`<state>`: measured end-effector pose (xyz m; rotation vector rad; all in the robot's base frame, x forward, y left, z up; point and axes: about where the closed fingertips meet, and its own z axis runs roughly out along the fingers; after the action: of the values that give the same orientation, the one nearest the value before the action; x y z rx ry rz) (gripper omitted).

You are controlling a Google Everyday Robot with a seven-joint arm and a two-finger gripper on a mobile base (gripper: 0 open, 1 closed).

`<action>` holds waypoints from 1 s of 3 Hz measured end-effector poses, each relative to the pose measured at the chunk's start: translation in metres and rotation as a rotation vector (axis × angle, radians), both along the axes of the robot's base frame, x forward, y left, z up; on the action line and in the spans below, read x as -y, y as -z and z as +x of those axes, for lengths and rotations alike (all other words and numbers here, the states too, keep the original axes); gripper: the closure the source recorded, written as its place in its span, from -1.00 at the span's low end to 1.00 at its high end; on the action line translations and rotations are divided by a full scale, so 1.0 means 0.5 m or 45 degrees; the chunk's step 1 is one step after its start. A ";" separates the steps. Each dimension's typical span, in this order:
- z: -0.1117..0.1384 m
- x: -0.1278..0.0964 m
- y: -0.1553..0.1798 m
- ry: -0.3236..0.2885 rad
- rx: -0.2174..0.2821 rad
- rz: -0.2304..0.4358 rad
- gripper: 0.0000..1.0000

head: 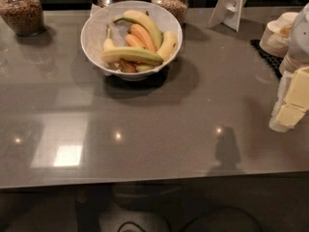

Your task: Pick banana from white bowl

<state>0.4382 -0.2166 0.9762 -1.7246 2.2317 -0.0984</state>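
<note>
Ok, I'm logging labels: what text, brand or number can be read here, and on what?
None can be read. The white card stand shows only its back; the glass jars, the banana, the white bowl and the gripper at the right edge carry no visible writing.

Gripper (pixel 293 100) — partly beyond right edge

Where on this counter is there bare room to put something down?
The counter between the white bowl and the near edge, left of the gripper at the right edge. Crowded: jars behind the bowl, bowl stacks far right.
</note>
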 end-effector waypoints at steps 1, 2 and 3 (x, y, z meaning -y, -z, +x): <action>0.003 -0.002 -0.003 -0.001 0.014 0.004 -1.00; 0.041 -0.042 -0.003 -0.059 0.081 0.067 -1.00; 0.121 -0.134 -0.008 -0.170 0.185 0.191 -1.00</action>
<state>0.4987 -0.1495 0.9803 -1.7213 1.9637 -0.0242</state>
